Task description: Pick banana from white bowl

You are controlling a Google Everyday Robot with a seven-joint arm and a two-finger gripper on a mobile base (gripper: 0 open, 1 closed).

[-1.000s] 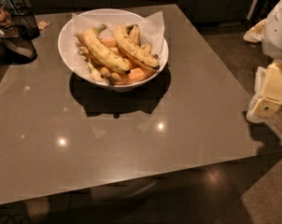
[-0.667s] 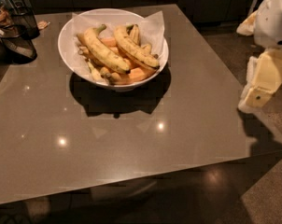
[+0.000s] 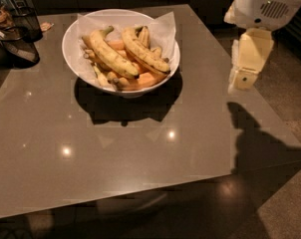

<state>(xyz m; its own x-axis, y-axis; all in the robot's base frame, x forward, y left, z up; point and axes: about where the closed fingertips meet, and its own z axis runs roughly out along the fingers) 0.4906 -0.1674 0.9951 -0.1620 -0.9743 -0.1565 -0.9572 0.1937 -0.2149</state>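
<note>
On the desk [image 3: 140, 158], toward its far side, a white bowl [image 3: 68, 44] lined with paper [image 3: 165, 26] is set. Within the bowl the banana [image 3: 143, 51] is laid on top of the pile, right of centre, its darkened end pointed at the near right rim. A second long banana [image 3: 110, 56] with a greenish stem is seen just beside it on the left, and orange pieces [image 3: 150, 77] are tucked beneath both. Small bananas [image 3: 144, 35] are propped behind. The pincer [image 3: 247, 63] is held above the desk's right edge, well apart from the bowl; it is open. Dark baskets [image 3: 21, 39] are placed at the far left corner.
</note>
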